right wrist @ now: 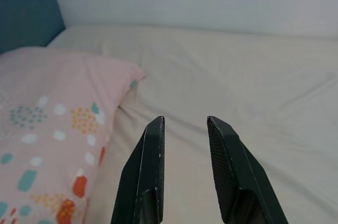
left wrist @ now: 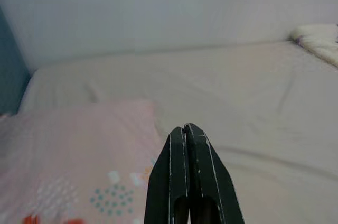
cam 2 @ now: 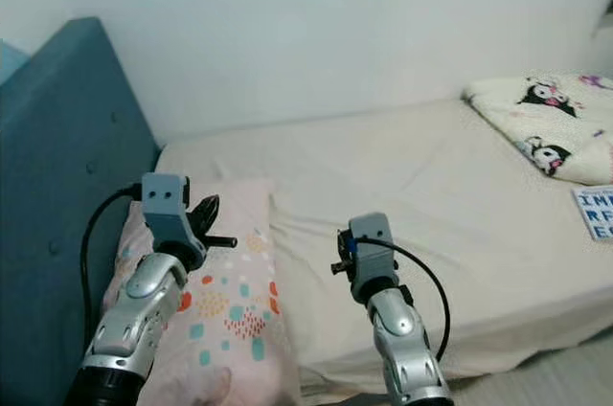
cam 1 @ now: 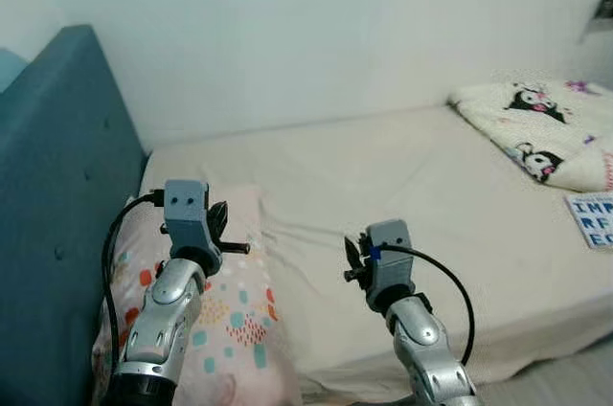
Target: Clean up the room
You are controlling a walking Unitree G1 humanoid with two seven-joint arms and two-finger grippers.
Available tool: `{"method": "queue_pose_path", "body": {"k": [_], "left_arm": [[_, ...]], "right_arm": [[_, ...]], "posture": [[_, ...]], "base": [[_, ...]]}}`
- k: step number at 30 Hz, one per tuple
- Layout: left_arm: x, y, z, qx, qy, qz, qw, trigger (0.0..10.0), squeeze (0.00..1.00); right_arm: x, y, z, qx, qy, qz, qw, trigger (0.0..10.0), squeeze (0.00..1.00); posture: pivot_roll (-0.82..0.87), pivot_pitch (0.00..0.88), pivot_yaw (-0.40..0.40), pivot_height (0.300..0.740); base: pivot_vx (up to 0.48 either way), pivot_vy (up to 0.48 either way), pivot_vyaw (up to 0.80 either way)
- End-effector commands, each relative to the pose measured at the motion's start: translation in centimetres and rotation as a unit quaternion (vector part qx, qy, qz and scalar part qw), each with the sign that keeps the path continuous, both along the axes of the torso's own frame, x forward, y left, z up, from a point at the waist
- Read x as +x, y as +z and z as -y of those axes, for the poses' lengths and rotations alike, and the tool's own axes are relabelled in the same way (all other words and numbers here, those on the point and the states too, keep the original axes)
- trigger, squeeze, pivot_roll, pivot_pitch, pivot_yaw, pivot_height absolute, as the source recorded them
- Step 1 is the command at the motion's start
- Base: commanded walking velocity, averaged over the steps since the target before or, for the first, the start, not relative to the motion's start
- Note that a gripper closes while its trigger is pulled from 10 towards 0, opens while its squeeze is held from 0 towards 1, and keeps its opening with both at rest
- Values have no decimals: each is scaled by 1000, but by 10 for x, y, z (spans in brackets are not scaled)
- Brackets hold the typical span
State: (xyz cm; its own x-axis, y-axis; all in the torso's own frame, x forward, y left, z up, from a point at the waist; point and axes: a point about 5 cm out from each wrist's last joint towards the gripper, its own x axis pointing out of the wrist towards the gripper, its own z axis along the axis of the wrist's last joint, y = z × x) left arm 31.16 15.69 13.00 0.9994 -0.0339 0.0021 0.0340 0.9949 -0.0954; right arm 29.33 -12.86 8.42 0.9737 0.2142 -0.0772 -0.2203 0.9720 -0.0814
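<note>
Along the far left stands a teal padded headboard (cam 1: pixel 53 195), rising beside the head of the bed (cam 1: pixel 402 195), which is covered in a cream sheet and set against a pale wall (cam 1: pixel 316 23). Just beside the headboard, at the bed's near left corner, lies a pink pillow (cam 1: pixel 235 329) printed with orange, teal and white dots and patches; it rests flat on the sheet with one corner reaching toward the middle of the mattress. Above that pillow hangs the left gripper (cam 1: pixel 225 234) on its silver arm, with a black cable looping from the wrist; in the left wrist view its two black fingers (left wrist: pixel 179 182) are pressed together with nothing between them, pointing over the pillow's edge toward the bare sheet. Further right, over the rumpled middle of the sheet and near the bed's front edge, is the right gripper (cam 1: pixel 351 255), clear of the pillow; in the right wrist view its fingers (right wrist: pixel 150 171) stand parted with a clear gap and hold nothing. At the far right, a folded cream blanket (cam 1: pixel 546 128) with black-and-white cartoon figures lies on the mattress, and just in front of it a white card with blue letters (cam 1: pixel 592 219) sits at the picture's edge.
</note>
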Motion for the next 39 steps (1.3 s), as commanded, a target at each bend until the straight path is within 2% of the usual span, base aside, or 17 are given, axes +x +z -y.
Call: {"method": "queue_pose_path", "body": {"k": [1,4,5,15,19,26,28,39], "left_arm": [[0,-1,-3,-1,12,-18,1000,10000,0],[0,-2,-2,1,15,-30,999,10000,0],[-1,-3,5,-3,-10,-42,999,10000,0],[-2,-3,11,16,-31,-35,999,10000,0],[-3,-2,14,23,-41,-37,998,10000,0],[-3,0,13,11,-28,-35,999,10000,0],[-2,0,11,7,-18,-36,999,10000,0],[-2,-1,10,17,-18,-41,999,10000,0]], "right_arm": [[-1,-5,1,19,-4,-19,1000,10000,0],[-1,-6,1,22,-5,-24,999,10000,0],[-2,-8,2,25,-6,-30,999,10000,0],[-1,-7,3,21,-12,-26,999,10000,0],[-1,-6,4,21,-13,-23,999,10000,0],[0,-5,4,19,-12,-22,999,10000,0],[0,-6,5,32,-19,-25,999,10000,0],[-2,-10,7,23,-21,-35,999,10000,0]], "posture": [[1,0,-11,740],[2,0,-9,740],[4,0,-6,740],[1,0,0,740],[-1,0,0,740],[0,0,1,740],[0,0,1,740],[-4,0,6,740]], "base": [[0,0,0],[0,0,0],[0,0,0],[0,0,0],[0,-120,538],[0,-411,800],[0,0,0],[0,0,0]]}}
